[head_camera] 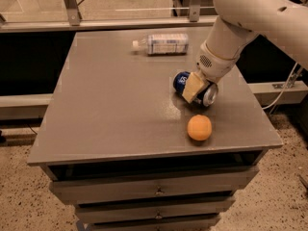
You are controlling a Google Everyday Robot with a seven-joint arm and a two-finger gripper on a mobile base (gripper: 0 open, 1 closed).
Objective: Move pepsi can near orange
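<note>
The pepsi can (182,81) is dark blue with a silver end and is on its side just above or on the grey table (110,105). My gripper (196,87) comes down from the upper right and is opening around the pepsi can, with one cream fingertip (191,87) across the can's front. The orange (199,127) sits on the table a short way in front of the can, near the table's front right edge. Can and orange are apart.
A clear plastic bottle with a white label (161,43) lies on its side at the back of the table. The table has drawers (154,190) below its front edge. The table's right edge is close to the can and orange.
</note>
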